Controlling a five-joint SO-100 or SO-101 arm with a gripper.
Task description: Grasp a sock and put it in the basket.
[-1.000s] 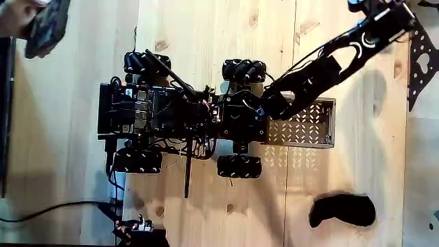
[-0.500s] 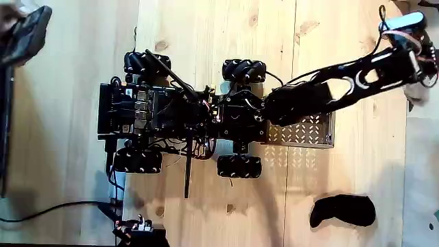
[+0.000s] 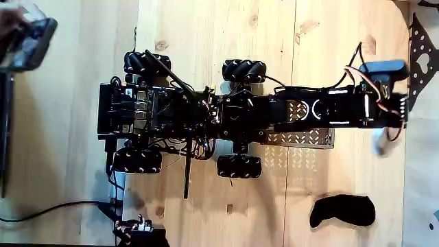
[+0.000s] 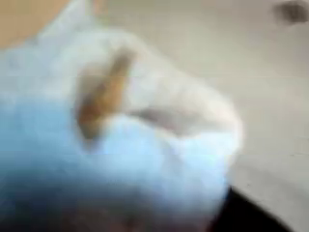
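Observation:
In the fixed view my arm reaches straight out to the right, lying across the black slotted basket [image 3: 309, 136] that sits in front of the chassis. My gripper [image 3: 392, 127] is past the basket's right end, over the wooden floor. A blurred patch of the cream-white sock [image 3: 379, 143] hangs just below it. The wrist view is close up on the sock [image 4: 145, 116], soft white cloth with a brownish soiled fold, right against the camera. The gripper appears shut on the sock; its fingers are hidden by cloth and blur.
A black sock [image 3: 343, 210] lies on the floor at the lower right. A black triangle with a white heart and dots lies at the right edge. A hand holds a phone [image 3: 29, 42] at the top left. Cables [image 3: 48, 209] run along the lower left.
The arm has swung from the upper right corner down to point straight right over the basket, with the white sock moving along at the gripper. The hand with the phone shifted slightly.

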